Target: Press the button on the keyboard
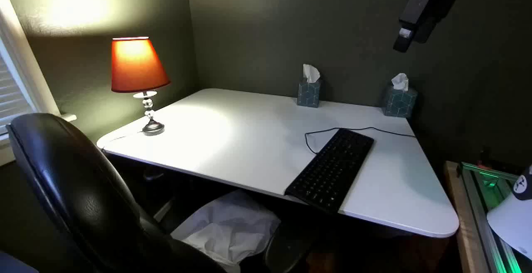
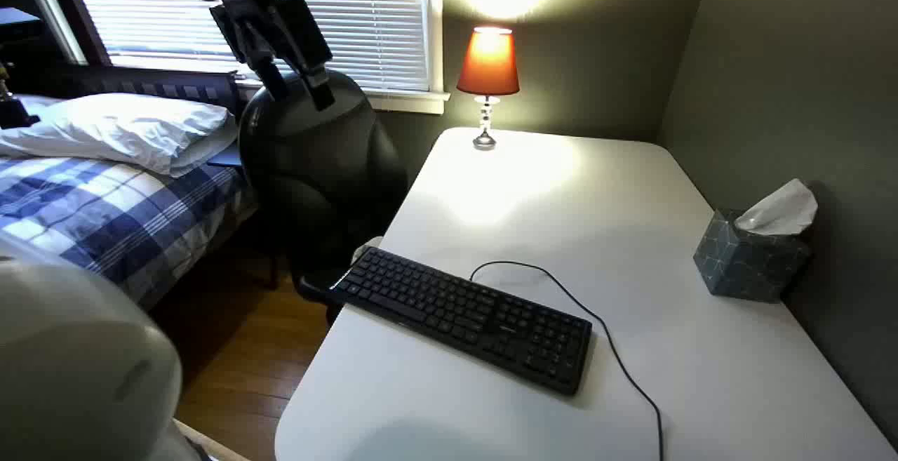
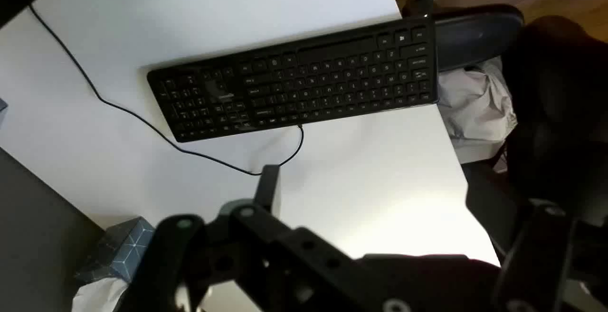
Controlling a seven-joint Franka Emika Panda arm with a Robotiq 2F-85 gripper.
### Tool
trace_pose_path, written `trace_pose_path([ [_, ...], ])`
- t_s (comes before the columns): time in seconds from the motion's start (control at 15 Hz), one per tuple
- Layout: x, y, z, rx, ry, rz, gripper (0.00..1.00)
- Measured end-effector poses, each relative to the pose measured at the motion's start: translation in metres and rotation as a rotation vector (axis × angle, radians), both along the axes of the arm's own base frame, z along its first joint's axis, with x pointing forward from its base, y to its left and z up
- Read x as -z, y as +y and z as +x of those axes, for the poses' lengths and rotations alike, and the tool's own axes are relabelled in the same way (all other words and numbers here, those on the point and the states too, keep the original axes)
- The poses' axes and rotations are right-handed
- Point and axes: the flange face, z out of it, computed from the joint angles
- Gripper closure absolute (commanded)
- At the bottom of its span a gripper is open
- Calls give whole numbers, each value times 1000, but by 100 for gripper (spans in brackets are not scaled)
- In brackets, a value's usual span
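The long black keyboard (image 1: 332,171) lies flat on a white desk, and one short end juts past the desk's edge beside the chair. It also shows in an exterior view (image 2: 466,313) and whole in the wrist view (image 3: 294,77). Its thin black cable (image 2: 610,342) curves over the desk. My gripper (image 1: 411,43) hangs high above the desk level, apart from the keyboard, and also shows in an exterior view (image 2: 300,96). In the wrist view its fingers (image 3: 370,174) stand wide apart with nothing between them. It touches nothing.
The white desk (image 1: 249,127) carries a lamp with an orange-red shade (image 1: 137,65) and two tissue boxes, one (image 1: 308,93) near the middle of the wall and one (image 1: 400,102) near the corner. A black office chair (image 2: 316,159) stands at the desk's edge.
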Motion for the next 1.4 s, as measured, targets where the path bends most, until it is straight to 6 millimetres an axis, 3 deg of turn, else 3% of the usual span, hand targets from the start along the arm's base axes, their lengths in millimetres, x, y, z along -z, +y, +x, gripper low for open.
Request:
trace_pose_path([
  [0.53, 0, -7, 4, 18, -4, 20, 0],
  [1.0, 8, -50, 47, 34, -80, 129, 0],
  [1.4, 45, -75, 80, 24, -19, 180, 0],
])
